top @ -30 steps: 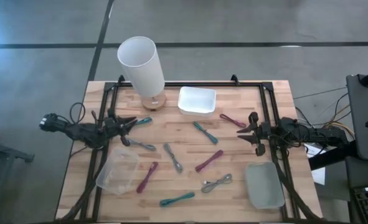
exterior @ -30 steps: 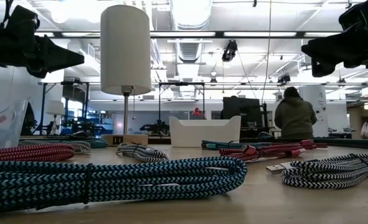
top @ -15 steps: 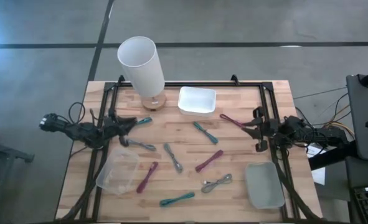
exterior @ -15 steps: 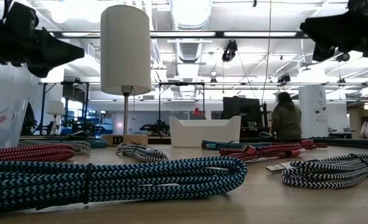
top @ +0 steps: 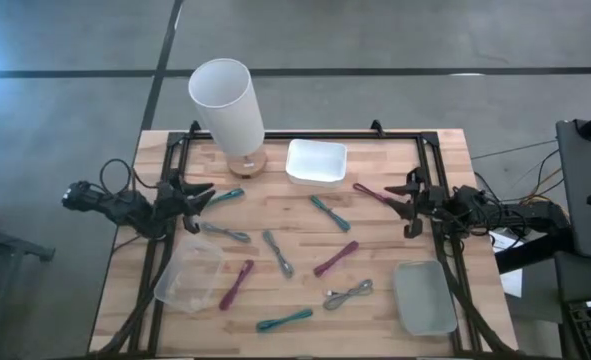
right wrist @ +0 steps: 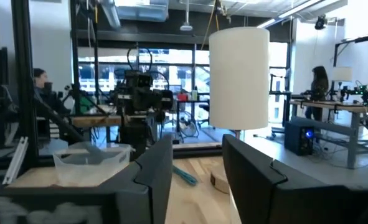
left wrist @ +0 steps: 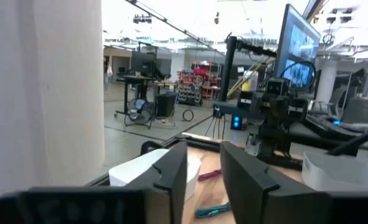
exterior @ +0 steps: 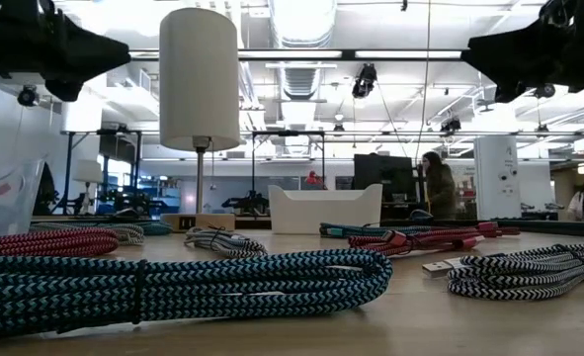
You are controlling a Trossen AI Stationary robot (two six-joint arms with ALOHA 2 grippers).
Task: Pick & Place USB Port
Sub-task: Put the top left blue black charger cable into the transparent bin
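Observation:
Several bundled USB cables lie flat on the wooden table: teal (top: 230, 195), grey (top: 225, 233), grey (top: 278, 253), teal (top: 327, 212), magenta (top: 373, 193), magenta (top: 336, 258) and others nearer the front. A USB plug (exterior: 438, 266) sticks out of a black-and-white bundle. My left gripper (top: 203, 200) hovers open above the table's left side, close to the teal cable beside the lamp. My right gripper (top: 400, 208) hovers open above the right side, near the far magenta cable. Both wrist views show nothing between the fingers (left wrist: 171, 180) (right wrist: 155, 168).
A white lamp (top: 227, 105) stands at the far left, with a white tray (top: 316, 162) beside it. A clear container (top: 188, 275) sits at the near left, a grey-green one (top: 424, 297) at the near right. A black frame (top: 305, 135) borders the table. People stand in the room beyond.
My left gripper has risen above the table's left side and its fingers have spread apart. My right gripper has tipped its fingers upward and opened wider. The cables lie as before.

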